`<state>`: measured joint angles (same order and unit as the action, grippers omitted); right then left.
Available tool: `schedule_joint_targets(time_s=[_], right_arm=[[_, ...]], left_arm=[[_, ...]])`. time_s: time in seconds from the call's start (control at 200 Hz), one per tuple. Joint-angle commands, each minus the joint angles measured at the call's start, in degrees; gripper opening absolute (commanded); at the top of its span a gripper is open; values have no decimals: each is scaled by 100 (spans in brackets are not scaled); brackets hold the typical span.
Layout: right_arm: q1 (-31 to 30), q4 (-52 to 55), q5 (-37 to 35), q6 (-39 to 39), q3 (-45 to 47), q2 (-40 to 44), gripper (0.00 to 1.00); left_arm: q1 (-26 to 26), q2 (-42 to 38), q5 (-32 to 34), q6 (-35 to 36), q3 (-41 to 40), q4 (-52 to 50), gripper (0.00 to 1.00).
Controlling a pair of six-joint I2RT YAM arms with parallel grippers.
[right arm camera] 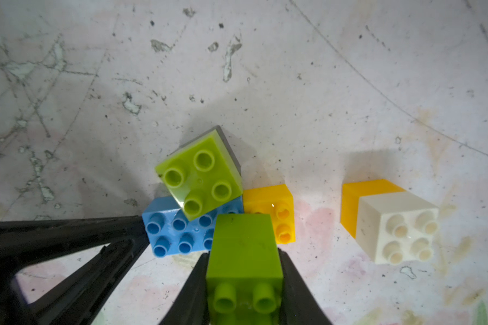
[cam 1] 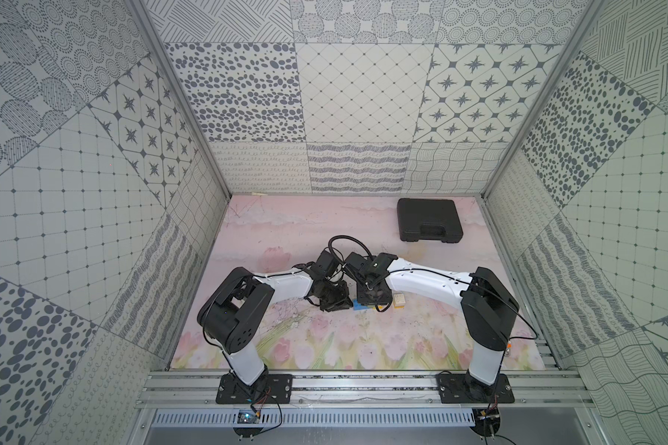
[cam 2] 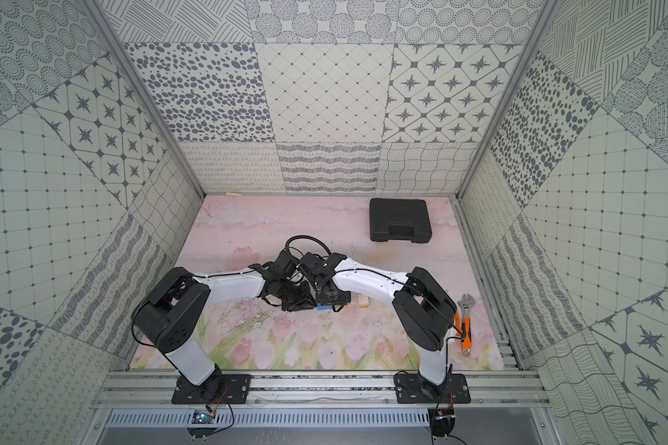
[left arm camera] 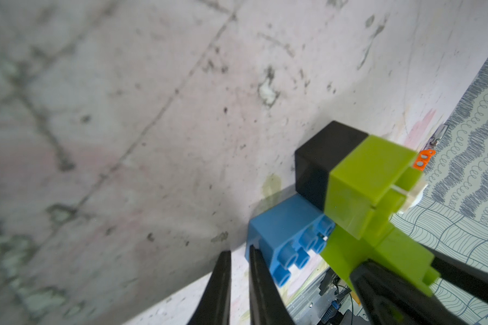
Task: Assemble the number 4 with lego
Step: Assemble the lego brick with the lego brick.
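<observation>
Clamping a green brick (right arm camera: 243,236) in the right gripper (right arm camera: 244,256), jaws shut on its two side walls, studs facing back at the wrist. Looks like two green bricks joined end to end; seam faint, not sure. Long axis running straight out from the gripper toward the cluster just ahead, far end overlapping the blue brick (right arm camera: 175,225) at the end next to the yellow brick (right arm camera: 268,199). Can't tell touching or hovering: no gap readable from the wrist, and that spot hidden under both arms in both top views. Lying skewed across the blue brick's far edge: second green brick (right arm camera: 200,174) on a black brick (left arm camera: 321,157), rotated off the blue brick's line; seated or just leaning, can't tell. Left gripper (left arm camera: 240,253) at the blue brick's opposite end, narrow, just a slit, nothing in it, one finger (left arm camera: 258,281) right against the end face; probably bracing. Right arm nearer for the placing, left for steadying. Well apart toward the right side: yellow-and-white pair (right arm camera: 389,225), joined, loose on the table (right arm camera: 265,70); same pair (cam 1: 398,301) also showing in a top view. Number 4 not formed yet, only this partial cluster mid-table between the two wrists, blue brick (cam 2: 323,307) just a sliver in a top view. Black case (cam 1: 429,225) far back, wrench (cam 2: 465,323) by the right arm's base, both clear of the work.
</observation>
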<state>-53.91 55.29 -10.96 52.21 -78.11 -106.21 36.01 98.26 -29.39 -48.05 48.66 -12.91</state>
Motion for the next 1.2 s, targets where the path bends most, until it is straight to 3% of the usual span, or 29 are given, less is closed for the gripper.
schedule_joint_targets(time_s=[0.0,0.175,0.46,0.971,1.196], right_arm=[[17,-94,-72,-51,-91,-127,22],[14,-160,-209,-112,-4,-169,22],[-28,-368,-422,-206,92,508,23],[10,-396,-366,-276,492,414,23],[63,-504,-237,-322,520,176,23]], left_arm=[[54,131,627,-12,-35,-557,19],[50,129,621,-13,-39,-556,19],[50,206,609,-3,-30,-560,21],[48,210,618,2,-15,-573,23],[54,151,673,54,30,-676,33]])
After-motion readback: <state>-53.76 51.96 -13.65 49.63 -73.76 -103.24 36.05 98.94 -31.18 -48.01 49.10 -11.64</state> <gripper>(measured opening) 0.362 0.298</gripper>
